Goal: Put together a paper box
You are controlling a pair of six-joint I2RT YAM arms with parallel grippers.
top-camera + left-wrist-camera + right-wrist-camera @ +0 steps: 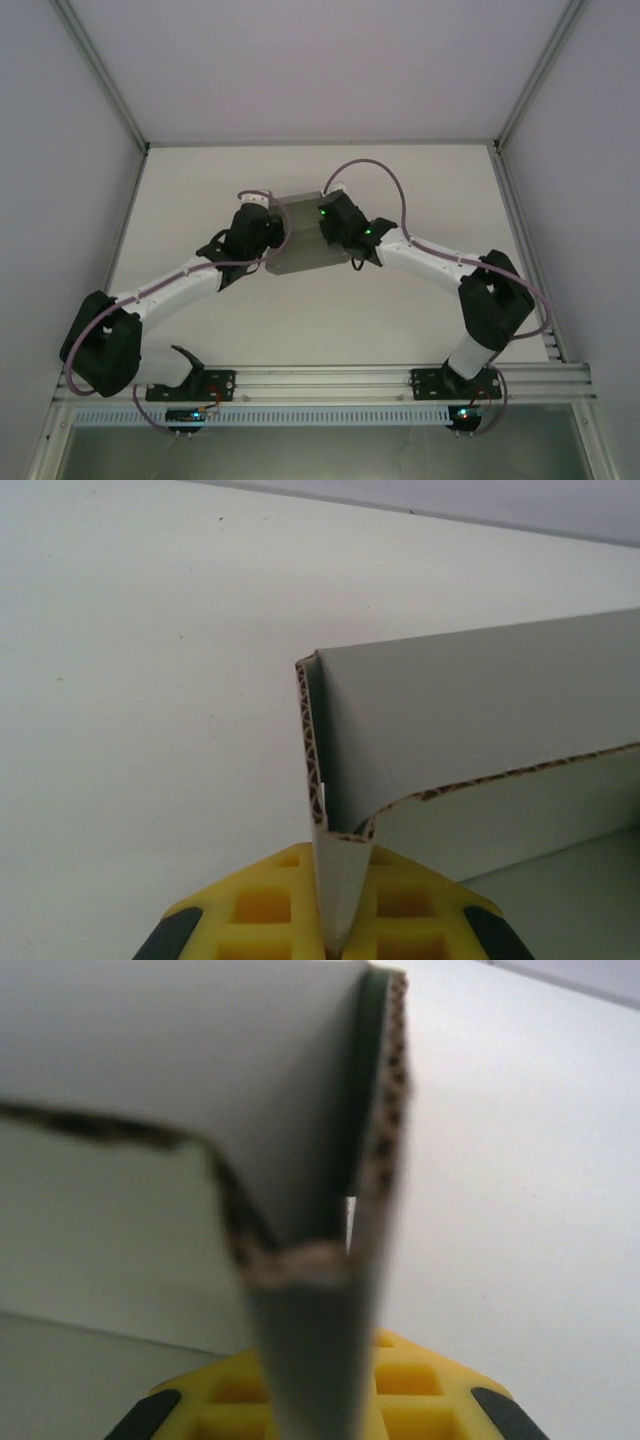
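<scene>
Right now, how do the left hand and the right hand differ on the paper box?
The left hand sits at the left end of the paper box, the right hand at its right end. The left hand is pinched shut on an upright wall; the right hand has a wall in its jaws, but its blurred view doesn't show a firm clamp. Both straddle upright corrugated card with yellow pads.

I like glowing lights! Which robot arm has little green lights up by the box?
The right arm, at the right edge of the paper box: two green dots glow there. The left arm's end is dark.
</scene>
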